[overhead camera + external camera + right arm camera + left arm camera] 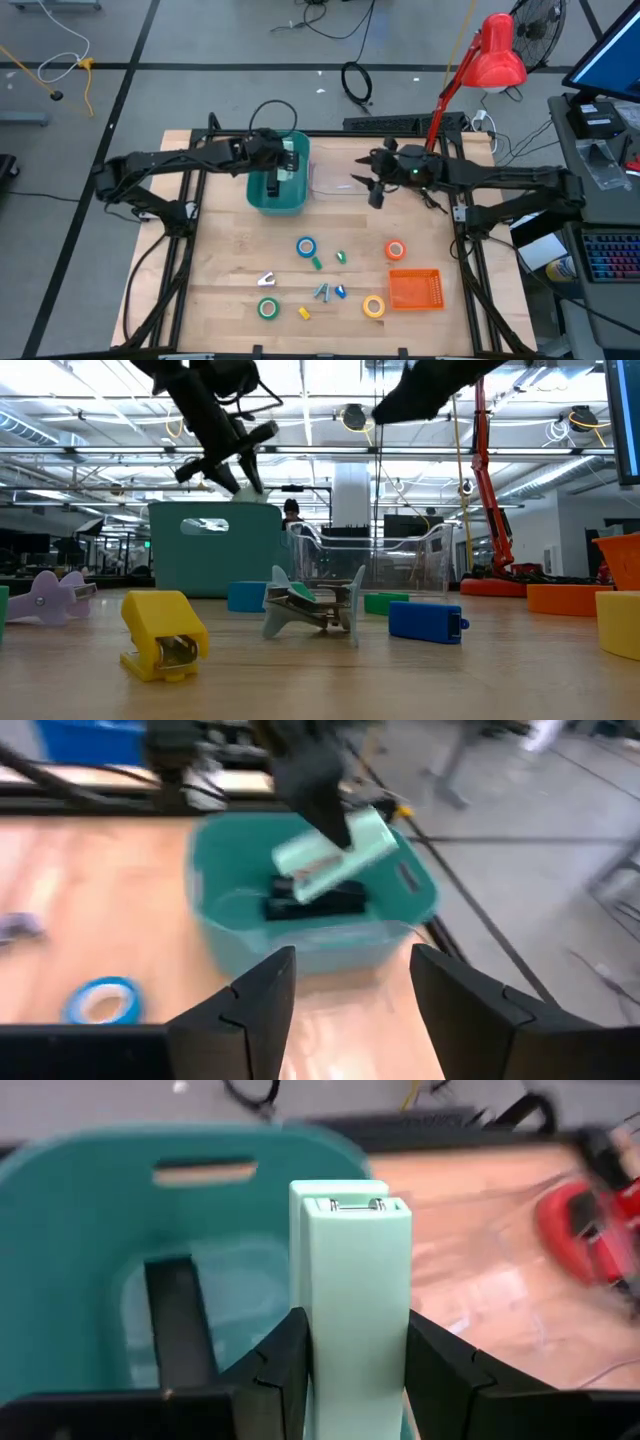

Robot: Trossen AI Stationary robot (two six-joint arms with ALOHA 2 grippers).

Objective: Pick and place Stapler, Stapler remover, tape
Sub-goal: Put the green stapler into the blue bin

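My left gripper hangs over the teal bin and is shut on a mint-green stapler. A black stapler lies on the bin's floor. My right gripper is open, up in the air over the clear tray right of the bin, touching nothing. On the near half of the table lie the blue tape, orange-red tape, green tape and yellow tape. Between them are small staplers and a white staple remover. My left gripper pinches the mint-green stapler between its two fingers, one on each long side of the body. The stapler runs along the fingers and sticks out past their tips. It is lifted clear and tilted above the teal bin's opening.
An orange basket stands at the near right. A yellow stapler, a grey remover and a blue stapler lie near the table's front. A red lamp stands at the far right corner.
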